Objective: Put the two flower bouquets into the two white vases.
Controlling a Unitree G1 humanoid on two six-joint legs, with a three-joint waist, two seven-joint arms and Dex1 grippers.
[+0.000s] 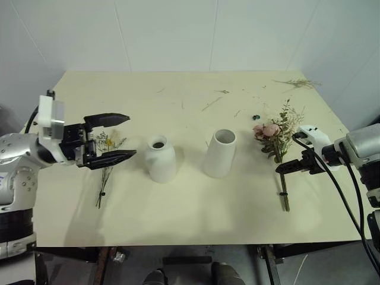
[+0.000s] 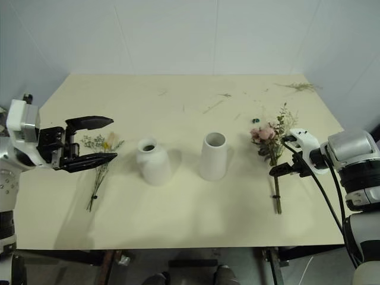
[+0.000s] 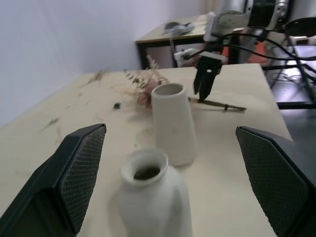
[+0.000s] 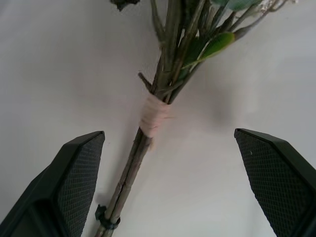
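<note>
The large bouquet (image 1: 274, 135) with pink roses lies on the right of the table, stems toward the front edge. My right gripper (image 1: 286, 167) is open and points down over its stems; the taped binding (image 4: 153, 116) lies between the spread fingers, which do not touch it. The small wispy bouquet (image 1: 106, 161) lies on the left. My left gripper (image 1: 131, 136) hovers open above it, pointing toward the short bottle-shaped vase (image 1: 160, 159). The taller wide-mouthed vase (image 1: 220, 153) stands upright just right of it. Both vases are without flowers.
Loose dried twig scraps (image 1: 298, 83) lie at the far right corner, with more (image 1: 211, 104) toward the middle back. A small dark bit (image 1: 256, 117) sits behind the large bouquet. A white wall closes the table's back. Another table (image 3: 168, 32) stands beyond the right arm.
</note>
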